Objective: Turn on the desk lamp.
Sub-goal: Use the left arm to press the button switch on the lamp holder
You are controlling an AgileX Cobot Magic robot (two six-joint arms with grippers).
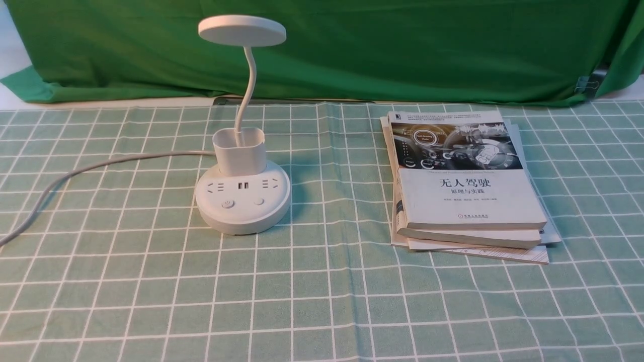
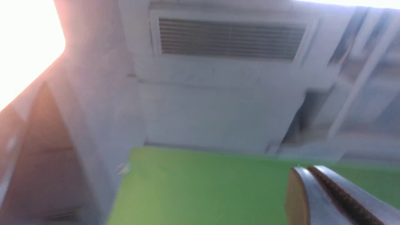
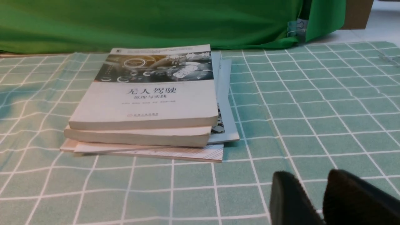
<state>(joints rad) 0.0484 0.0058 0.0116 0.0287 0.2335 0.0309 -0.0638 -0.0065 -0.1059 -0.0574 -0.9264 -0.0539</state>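
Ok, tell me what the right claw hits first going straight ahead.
The right claw probably meets bare green checked tablecloth beside the stack of white paperback books, then the green fabric backdrop; depth unclear.

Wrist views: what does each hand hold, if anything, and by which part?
Nothing. The left hand and right hand are both empty; the desk lamp stands untouched on the tablecloth.

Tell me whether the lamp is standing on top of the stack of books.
No. The lamp stands on the checked cloth, apart from the books, which lie to the robot's right of it.
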